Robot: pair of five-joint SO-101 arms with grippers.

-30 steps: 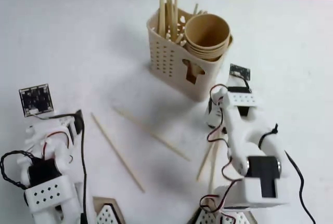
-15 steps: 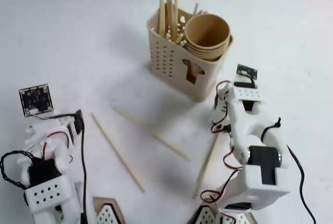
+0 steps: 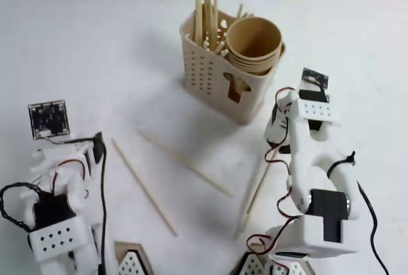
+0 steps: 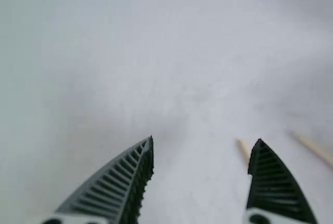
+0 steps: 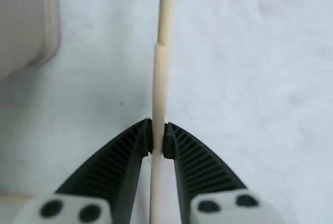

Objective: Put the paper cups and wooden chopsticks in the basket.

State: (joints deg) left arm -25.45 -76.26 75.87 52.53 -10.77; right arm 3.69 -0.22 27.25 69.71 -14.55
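Note:
The cream basket [image 3: 220,77] stands at the back middle of the table, holding stacked paper cups [image 3: 254,44] and several wooden chopsticks [image 3: 205,13]. My right gripper [image 5: 158,140] is shut on a pair of chopsticks [image 5: 162,52], just beside the basket's corner [image 5: 26,21]. From above, that pair [image 3: 254,193] slants down from under the right arm [image 3: 309,160]. Two loose chopsticks [image 3: 143,185] [image 3: 185,163] lie on the table between the arms. My left gripper [image 4: 204,143] is open low over the table, with a chopstick tip [image 4: 243,150] near one finger.
The left arm [image 3: 57,205] sits at the front left corner with a black square board [image 3: 46,119] behind it. Open white tabletop [image 3: 95,52] spreads to the left of the basket.
The right arm has swung to the right and slightly back with the chopstick pair, its free end staying near the same spot. The left arm shifted only slightly.

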